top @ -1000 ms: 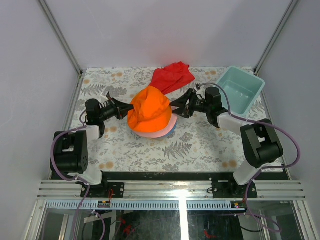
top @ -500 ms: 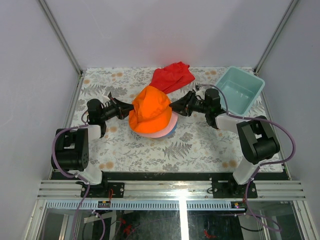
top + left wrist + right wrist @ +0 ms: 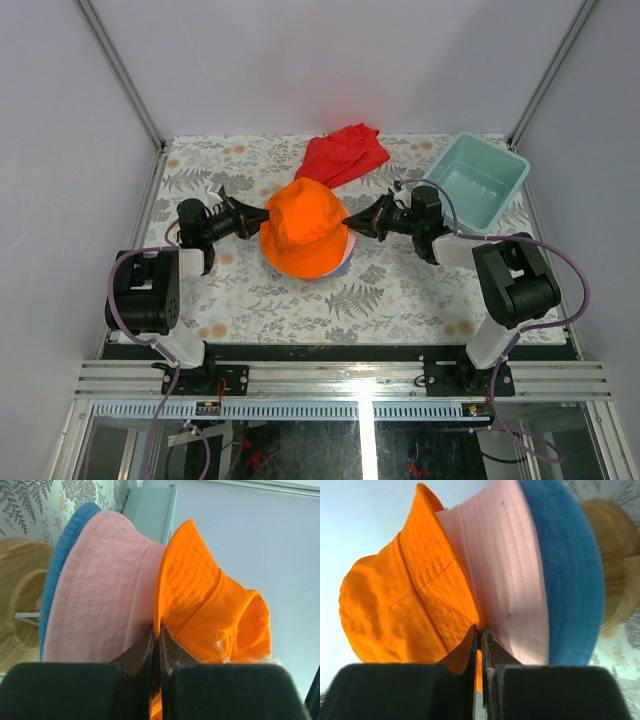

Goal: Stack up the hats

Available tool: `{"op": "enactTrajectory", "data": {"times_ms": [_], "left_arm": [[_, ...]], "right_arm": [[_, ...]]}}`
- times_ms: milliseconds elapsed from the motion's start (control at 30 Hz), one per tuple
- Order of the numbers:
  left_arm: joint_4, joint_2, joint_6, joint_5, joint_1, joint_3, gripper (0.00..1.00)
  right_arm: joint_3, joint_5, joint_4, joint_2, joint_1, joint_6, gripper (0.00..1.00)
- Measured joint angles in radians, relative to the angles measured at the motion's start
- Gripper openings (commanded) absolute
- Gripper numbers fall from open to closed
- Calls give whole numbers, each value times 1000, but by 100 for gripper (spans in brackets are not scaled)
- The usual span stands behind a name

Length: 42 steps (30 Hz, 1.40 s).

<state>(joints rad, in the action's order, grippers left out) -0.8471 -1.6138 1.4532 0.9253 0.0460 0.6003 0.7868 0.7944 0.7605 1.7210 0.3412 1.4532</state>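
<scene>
Top: orange hat [image 3: 304, 228] sat mid-table. Left gripper [image 3: 263, 215] pinched its left brim, right gripper [image 3: 349, 221] its right brim.
Left wrist: jaws clamped on orange brim; pink hat [image 3: 105, 600] lay against orange hat, blue hat [image 3: 65, 545] beyond.
Right wrist: jaws clamped likewise on orange brim.

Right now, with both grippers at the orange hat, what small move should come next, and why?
Probably draw both sides down together: the left gripper and right gripper each clamp the brim of the orange hat, whose crown looks slack above the pink hat.
</scene>
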Motion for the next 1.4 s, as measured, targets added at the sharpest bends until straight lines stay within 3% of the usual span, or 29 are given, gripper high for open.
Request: {"op": "enactTrajectory", "data": {"times_ms": [367,633,867,1233,1400], "left_arm": [[-89,-126,-44,3,-1,0,0],[-110,-214,-60,22,-6,-3,0],[-162,-211,-38,21,-6,-31,1],[-128,-97,-3,14,-6,-13,16],[-110,-46,-2,12,-6,8,17]], "right_arm": [[84,-41,-251,-17,-15,-238,0],[125,-50,-344,-17,-15,-321,0],[127,-60,-395,-40,-15,-364,0],[142,-106,-573,-122,-15,-480,4],[137,-121,-613,-143,-15,-513,7]]}}
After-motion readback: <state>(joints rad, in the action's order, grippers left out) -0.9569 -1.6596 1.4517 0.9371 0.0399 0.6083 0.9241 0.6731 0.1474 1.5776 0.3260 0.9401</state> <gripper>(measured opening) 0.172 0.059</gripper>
